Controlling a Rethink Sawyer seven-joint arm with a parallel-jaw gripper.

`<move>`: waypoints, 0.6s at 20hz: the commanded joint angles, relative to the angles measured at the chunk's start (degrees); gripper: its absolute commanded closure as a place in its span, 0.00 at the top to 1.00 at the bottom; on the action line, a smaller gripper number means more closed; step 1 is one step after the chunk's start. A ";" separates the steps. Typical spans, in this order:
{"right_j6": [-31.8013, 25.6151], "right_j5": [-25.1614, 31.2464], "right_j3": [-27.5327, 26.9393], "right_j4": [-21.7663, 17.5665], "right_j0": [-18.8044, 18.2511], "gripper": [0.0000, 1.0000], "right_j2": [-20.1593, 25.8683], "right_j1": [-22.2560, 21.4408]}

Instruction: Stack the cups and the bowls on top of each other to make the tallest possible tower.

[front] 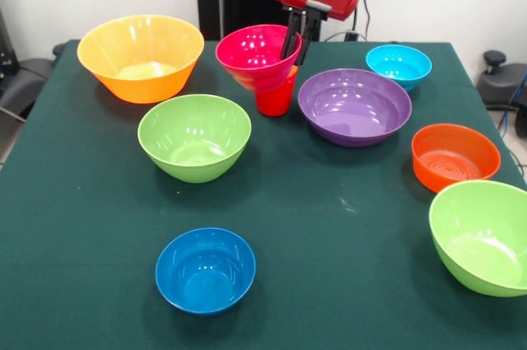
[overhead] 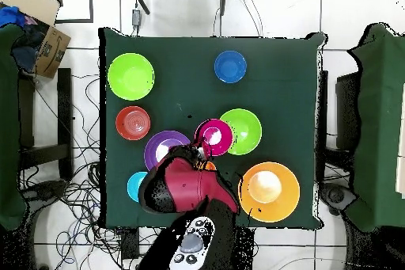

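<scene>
No lettering or label shows on any bowl or cup. The tower (front: pixel 265 70) so far is a red cup (front: pixel 274 100) with an orange cup nested in it; the pink bowl (front: pixel 256 48) is held in the air, and little of the orange cup shows. The gripper (front: pixel 296 37) reaches down at the pink bowl's rim, its fingers close together, apparently pinching that rim. Beside the tower sit the purple bowl (front: pixel 354 106) and a lime green bowl (front: pixel 194 136). Another green bowl (front: pixel 482 236) is cut off at the edge. A dark green cloth (front: pixel 329 284) covers the table; cables trail on the tiled floor (overhead: pixel 79 195).
</scene>
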 commanded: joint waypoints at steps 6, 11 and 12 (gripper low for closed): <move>2.71 11.44 -2.09 -2.19 1.81 0.00 2.87 1.30; 3.34 14.54 -3.58 -1.57 4.00 0.00 1.58 1.86; 3.38 14.74 -3.66 -1.57 4.05 0.00 1.65 1.84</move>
